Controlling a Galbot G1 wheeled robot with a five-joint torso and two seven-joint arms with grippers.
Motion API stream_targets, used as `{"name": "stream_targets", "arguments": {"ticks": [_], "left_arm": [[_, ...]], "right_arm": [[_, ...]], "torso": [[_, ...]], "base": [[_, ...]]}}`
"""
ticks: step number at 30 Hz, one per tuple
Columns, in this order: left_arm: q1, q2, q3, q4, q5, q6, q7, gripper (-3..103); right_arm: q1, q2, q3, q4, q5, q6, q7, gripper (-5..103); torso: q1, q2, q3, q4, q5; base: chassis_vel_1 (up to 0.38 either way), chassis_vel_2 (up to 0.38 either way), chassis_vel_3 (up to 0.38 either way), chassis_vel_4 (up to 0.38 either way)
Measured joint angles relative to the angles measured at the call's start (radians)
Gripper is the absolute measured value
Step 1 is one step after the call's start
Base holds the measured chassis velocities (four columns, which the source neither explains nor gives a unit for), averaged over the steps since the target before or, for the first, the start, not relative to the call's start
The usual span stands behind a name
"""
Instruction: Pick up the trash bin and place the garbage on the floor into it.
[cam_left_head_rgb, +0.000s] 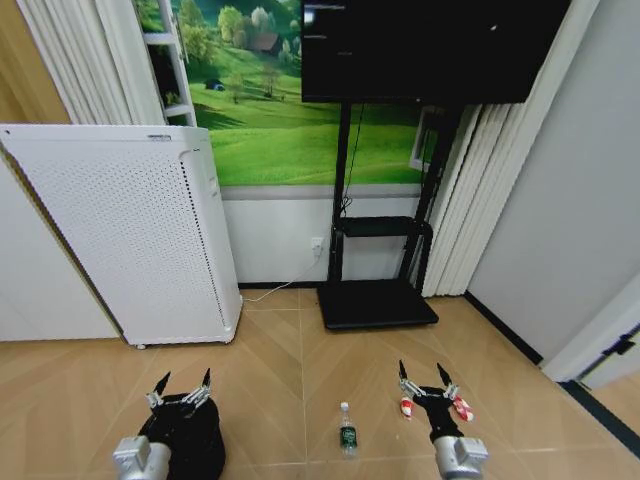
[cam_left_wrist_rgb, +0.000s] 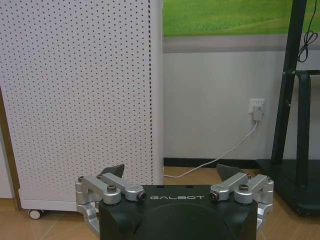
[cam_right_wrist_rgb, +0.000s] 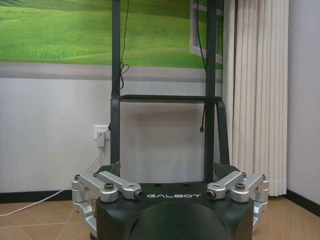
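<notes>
Approach stage. Left gripper (cam_left_head_rgb: 181, 386) hangs above the trash bin (cam_left_head_rgb: 190, 445) at near left, jaws wide and empty; it should descend squarely onto the rim before closing. Right gripper (cam_left_head_rgb: 420, 377), jaws wide, hovers over two red-and-white wrappers (cam_left_head_rgb: 406, 407) at near right. The bottle (cam_left_head_rgb: 347, 432) lies on the floor between the arms.

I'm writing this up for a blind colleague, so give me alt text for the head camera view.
Two open grippers, left and right, hang low over a wood floor, with a small clear bottle lying between them and two red-and-white wrappers beside the right one. A black bag-lined trash bin sits under the left gripper; behind stand a white perforated appliance and a TV stand.
</notes>
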Motion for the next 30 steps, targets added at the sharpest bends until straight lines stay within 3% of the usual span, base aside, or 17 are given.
{"name": "stream_targets", "arguments": {"ticks": [17, 23, 30], "left_arm": [[0.001, -0.002, -0.002, 0.008, 0.007, 0.011, -0.009, 100], [0.012, 0.007, -0.002, 0.001, 0.007, 0.051, -0.059, 100], [0.033, 0.019, -0.025, -0.018, -0.031, 0.077, -0.130, 100]], "right_arm": [[0.000, 0.000, 0.001, -0.003, 0.004, -0.003, 0.002, 100], [-0.009, -0.002, 0.000, 0.002, 0.004, -0.004, 0.003, 100], [-0.005, 0.003, -0.001, 0.000, 0.005, -0.008, 0.004, 100]], "torso": [[-0.012, -0.062, -0.046, 0.0000, 0.0000], [-0.012, -0.087, -0.071, 0.0007, 0.0000], [-0.012, -0.091, -0.077, 0.0008, -0.0001]], "base": [[0.000, 0.000, 0.000, 0.000], [0.000, 0.000, 0.000, 0.000], [0.000, 0.000, 0.000, 0.000]]}}
